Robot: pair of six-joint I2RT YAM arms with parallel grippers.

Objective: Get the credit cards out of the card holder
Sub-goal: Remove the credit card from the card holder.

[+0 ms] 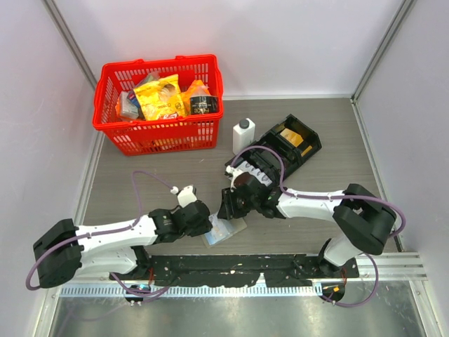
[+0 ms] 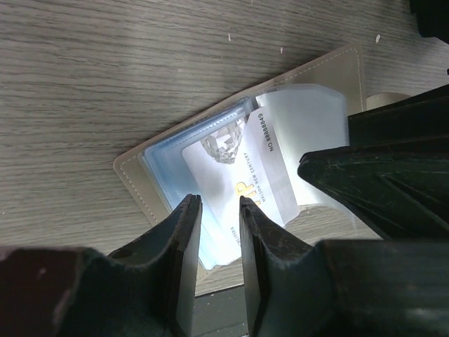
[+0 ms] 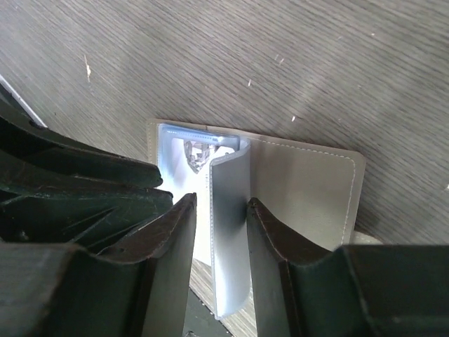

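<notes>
Top view first: the card holder (image 1: 226, 232) lies open on the wood-grain table (image 1: 337, 161), close to the near edge, in the middle between my two arms. The left gripper (image 1: 208, 223) comes in at its left side and the right gripper (image 1: 226, 209) reaches down on it from behind. From up here I can't see either pair of jaws well. Farther back stand a red basket (image 1: 158, 64) of snack packs, a white bottle (image 1: 243, 135) and a black tray (image 1: 312, 140).

Left wrist: the holder is flat on the table, a grey-tan cover with a stitched border framing pale blue, shiny plastic pockets. On top sits a white card (image 2: 238, 168) with a diamond picture, gold lettering and a printed number along one edge. My left fingers (image 2: 188, 232) stand narrow, one on each side of the card's near end. I can't make out whether they press on it. The right gripper's dark fingers crowd the right of this view, over the holder's other half.

Right wrist: a clear sleeve (image 3: 229, 225) stands up from the holder's spine, curling at its top, between my right fingers (image 3: 175, 239). Those jaws are narrow too, the sleeve against the right-hand one. Whether it is pinched I can't say. Beyond it the plain tan inner cover lies flat, and the diamond shows at the left beside the left gripper
</notes>
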